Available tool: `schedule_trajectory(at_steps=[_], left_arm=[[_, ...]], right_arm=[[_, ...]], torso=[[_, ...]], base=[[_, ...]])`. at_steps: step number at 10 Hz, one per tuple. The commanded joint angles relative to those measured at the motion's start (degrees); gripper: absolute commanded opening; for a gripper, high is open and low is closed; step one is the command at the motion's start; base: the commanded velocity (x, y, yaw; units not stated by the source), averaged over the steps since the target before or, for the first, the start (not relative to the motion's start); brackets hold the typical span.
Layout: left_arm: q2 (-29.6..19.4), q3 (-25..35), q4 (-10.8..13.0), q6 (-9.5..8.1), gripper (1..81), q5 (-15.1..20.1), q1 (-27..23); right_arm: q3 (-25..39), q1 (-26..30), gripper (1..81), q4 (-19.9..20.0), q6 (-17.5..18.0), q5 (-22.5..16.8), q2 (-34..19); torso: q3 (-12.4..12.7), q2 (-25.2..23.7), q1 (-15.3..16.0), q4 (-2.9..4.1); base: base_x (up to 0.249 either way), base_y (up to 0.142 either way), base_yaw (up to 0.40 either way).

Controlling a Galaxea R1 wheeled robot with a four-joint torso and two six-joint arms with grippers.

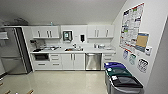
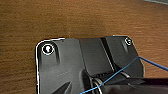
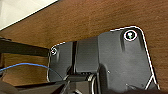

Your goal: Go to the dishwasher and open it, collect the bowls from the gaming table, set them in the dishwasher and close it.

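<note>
Kitchen wall units (image 1: 72, 61) span the far side of the room, and the dishwasher (image 1: 93, 61) sits among them, well apart from the robot across bare pale floor (image 1: 57, 82). From the head camera it lies at about one o'clock, slightly right of dead ahead, so the right arm looks the nearer one for it, though only by a little. Its steel front is shut, and the bar handle near its top edge runs level, three o'clock to nine o'clock; a pull would have to come straight back toward the robot.

By count, largest first: one tall steel refrigerator (image 1: 12, 51) at ten o'clock, one dishwasher, three lidded bins (image 1: 122, 80) at two o'clock along the right wall, one sink (image 1: 74, 49) at twelve o'clock.

Both wrist cameras look past the robot's own dark plates at brown wood-grain surface (image 2: 75, 20); whether either gripper is open or closed cannot be told.
</note>
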Motion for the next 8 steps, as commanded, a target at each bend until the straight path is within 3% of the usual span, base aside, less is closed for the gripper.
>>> schedule_trajectory(at_steps=[1,8], left_arm=[[-0.82,0.32,0.80,-0.15,81.1,2.46,-3.40],[-0.73,0.32,0.80,-0.15,81.1,2.46,-3.40]], right_arm=[[0.69,3.33,81.1,-0.70,-0.40,-2.70,-1.23],[0.69,3.59,81.1,-0.79,-0.40,-2.87,-1.31]], torso=[[0.00,0.00,0.00,0.00],[0.00,0.00,0.00,0.00]], base=[[0.225,0.000,0.000],[0.225,0.000,0.000]])
